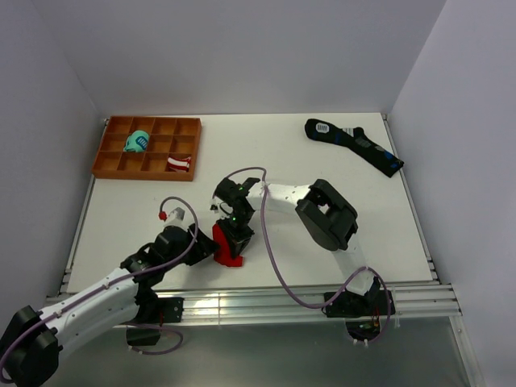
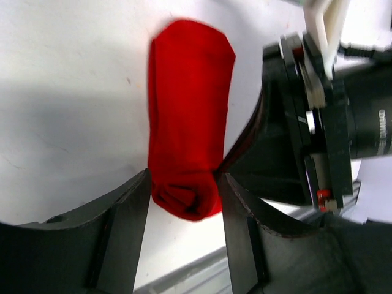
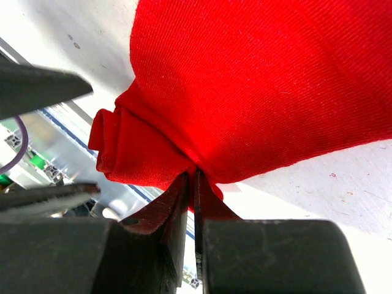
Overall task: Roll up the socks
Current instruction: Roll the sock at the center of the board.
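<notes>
Your socks (image 1: 228, 248): red roll on tabletop (image 1: 387, 218), near front edge. Your left pincer (image 2: 184, 184) straddles rolled end, one finger each side. Your right pincer (image 3: 193, 184) clenched on fabric fold.

From above, the socks (image 1: 229, 255) lie half hidden under the right fingers (image 1: 235, 235); the right wrist view's top edge crops them.
</notes>
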Tool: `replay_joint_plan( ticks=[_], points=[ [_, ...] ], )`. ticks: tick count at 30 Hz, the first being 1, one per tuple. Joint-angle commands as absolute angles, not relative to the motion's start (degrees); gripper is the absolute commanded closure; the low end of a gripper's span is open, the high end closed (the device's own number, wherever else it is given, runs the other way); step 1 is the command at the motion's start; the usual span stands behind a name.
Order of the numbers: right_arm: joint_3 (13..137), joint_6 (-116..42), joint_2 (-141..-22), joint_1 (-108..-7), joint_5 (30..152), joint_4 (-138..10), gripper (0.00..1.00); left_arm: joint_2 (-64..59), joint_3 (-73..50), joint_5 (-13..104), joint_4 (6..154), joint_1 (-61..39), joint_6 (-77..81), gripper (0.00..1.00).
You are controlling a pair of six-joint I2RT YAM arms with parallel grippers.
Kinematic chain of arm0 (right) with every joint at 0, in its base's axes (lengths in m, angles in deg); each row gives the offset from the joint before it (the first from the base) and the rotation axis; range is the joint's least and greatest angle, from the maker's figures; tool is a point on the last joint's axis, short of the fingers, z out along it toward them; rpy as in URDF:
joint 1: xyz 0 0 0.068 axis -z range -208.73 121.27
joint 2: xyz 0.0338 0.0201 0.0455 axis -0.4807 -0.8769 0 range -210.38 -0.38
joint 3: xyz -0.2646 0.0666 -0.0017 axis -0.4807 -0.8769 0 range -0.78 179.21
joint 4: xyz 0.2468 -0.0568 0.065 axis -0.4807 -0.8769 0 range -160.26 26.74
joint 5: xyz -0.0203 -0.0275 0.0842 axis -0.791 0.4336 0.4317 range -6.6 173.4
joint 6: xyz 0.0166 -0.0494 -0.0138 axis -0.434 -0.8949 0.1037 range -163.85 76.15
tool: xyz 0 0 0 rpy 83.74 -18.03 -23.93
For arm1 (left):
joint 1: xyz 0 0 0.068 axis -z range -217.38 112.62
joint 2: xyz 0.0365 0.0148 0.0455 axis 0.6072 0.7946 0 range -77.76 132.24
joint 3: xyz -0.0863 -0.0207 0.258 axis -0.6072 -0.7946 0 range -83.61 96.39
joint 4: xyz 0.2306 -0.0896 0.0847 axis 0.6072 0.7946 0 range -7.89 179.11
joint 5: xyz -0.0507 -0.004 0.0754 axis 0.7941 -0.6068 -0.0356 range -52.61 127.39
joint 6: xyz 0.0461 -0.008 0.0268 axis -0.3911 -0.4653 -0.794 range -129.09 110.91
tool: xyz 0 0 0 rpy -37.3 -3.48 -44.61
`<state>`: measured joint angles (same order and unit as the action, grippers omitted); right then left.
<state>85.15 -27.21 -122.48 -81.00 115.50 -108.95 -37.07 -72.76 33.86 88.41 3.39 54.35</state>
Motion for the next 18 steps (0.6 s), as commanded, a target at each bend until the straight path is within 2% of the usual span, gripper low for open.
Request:
replay_joint_plan(
  ticks=[1, 18],
  points=[
    [82.8, -28.9, -126.7, -81.6, 107.7, -107.5, 0.89, -36.3, -69.3, 36.5, 90.1, 4.5, 52.5, 0.45],
    [82.4, -28.9, -127.3, -81.5, 108.3, -106.7, 0.89, -33.8, -69.7, 34.5, 92.4, 8.7, 52.5, 0.44]
  ],
)
